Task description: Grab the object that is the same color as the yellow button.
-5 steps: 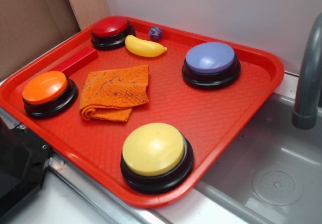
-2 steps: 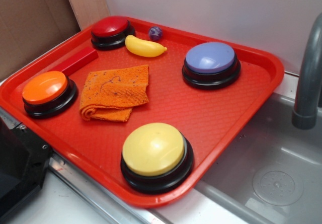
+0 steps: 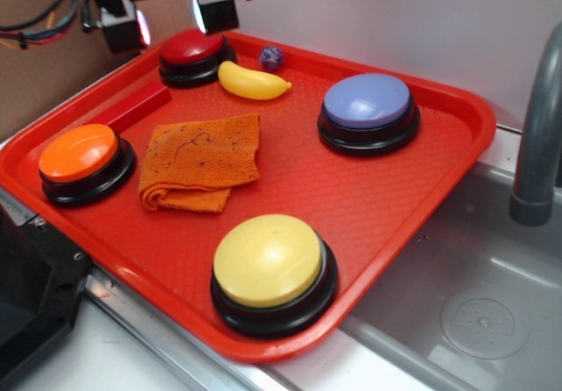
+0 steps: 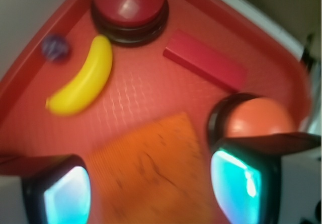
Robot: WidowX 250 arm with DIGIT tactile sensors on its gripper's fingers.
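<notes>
Your pincer (image 3: 169, 18) hangs above the far left corner of the red tray (image 3: 457, 145), its two fingers spread wide apart with nothing between them. In the wrist view both finger pads (image 4: 68, 194) show at the bottom of the frame, well separated, over the orange cloth (image 4: 151, 168).

Just beside the pincer, almost under its right finger in the exterior view, you have the red button (image 3: 191, 48). A little further out from there lies the yellow banana (image 3: 252, 82), flat on the tray floor, untouched and clear of both fingers; in the wrist view it (image 4: 83, 78) sits ahead and to the left. The small purple ball (image 3: 271, 57) rests just past the banana, by the tray's far rim.

Below the pincer you see a red block (image 3: 136, 108), then the orange button (image 3: 81, 158). The lavender-blue button (image 3: 367, 110) stands well away, beyond the banana. The yellow button (image 3: 270, 268) is the farthest from the pincer, at the tray's near edge.
</notes>
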